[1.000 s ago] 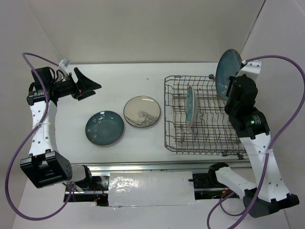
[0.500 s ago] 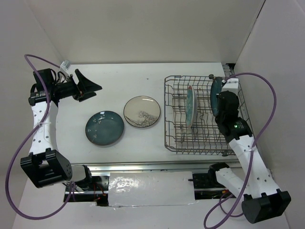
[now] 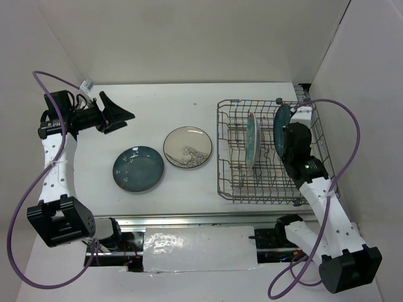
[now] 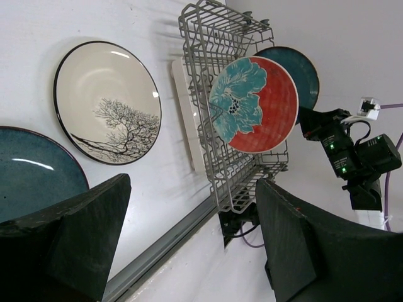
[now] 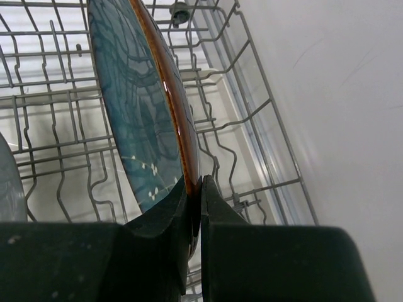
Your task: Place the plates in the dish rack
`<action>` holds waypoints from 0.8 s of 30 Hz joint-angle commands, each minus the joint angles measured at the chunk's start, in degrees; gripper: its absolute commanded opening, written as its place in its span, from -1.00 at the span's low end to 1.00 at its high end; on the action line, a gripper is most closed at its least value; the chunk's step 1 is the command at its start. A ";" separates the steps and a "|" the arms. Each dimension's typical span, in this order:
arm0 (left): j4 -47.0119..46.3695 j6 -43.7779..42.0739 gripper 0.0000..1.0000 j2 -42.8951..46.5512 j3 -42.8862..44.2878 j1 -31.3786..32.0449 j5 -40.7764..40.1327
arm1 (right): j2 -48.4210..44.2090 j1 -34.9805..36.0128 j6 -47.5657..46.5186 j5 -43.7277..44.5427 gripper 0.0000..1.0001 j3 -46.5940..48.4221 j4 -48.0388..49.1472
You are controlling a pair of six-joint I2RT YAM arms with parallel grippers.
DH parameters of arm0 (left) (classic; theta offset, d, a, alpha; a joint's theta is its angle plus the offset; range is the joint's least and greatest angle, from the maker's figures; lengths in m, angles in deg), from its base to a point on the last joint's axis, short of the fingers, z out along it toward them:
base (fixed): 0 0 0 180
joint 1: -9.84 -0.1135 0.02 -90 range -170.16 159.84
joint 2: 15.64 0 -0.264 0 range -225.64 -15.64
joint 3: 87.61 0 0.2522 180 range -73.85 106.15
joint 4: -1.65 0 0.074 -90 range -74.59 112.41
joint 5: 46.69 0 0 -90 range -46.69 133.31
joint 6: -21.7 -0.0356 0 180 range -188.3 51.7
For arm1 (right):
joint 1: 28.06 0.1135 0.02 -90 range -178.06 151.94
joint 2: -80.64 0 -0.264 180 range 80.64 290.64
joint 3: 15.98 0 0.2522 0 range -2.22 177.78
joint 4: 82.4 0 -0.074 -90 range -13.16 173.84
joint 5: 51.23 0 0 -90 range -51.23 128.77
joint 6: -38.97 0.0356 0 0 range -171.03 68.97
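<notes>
The grey wire dish rack (image 3: 264, 200) stands at the right. A red plate with a turquoise patch (image 3: 252, 139) stands on edge among its tines, also in the left wrist view (image 4: 253, 104). My right gripper (image 3: 291, 135) is shut on the rim of a dark teal plate (image 3: 281, 129), held on edge inside the rack to the right of the red plate; the wrist view shows the fingers (image 5: 199, 182) pinching it (image 5: 135, 107). A second teal plate (image 3: 138, 168) and a cream plate with a tree drawing (image 3: 187, 147) lie flat on the table. My left gripper (image 3: 119, 113) is open and empty, raised at the far left.
The rack sits close to the right wall (image 3: 359, 75). A metal rail (image 3: 201, 219) runs along the table's near edge. The right arm's purple cable (image 3: 352, 145) loops beside the rack. The left wrist view shows the rack (image 4: 208, 16) and both flat plates (image 4: 107, 100).
My right arm has brought the teal plate down from above the rack's far right corner into the rack, beside the red plate. The left arm has barely moved.
</notes>
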 commanded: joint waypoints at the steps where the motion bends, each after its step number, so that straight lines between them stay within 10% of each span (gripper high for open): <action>1: -0.34 -1.64 0.85 -0.19 1.29 -0.44 0.32 | -3.82 0.87 3.73 3.25 -1.00 0.80 8.78; 24: 0.55 -1.99 0.85 -0.11 2.17 -0.35 0.41 | -2.95 7.21 13.05 15.56 -0.93 -6.67 5.96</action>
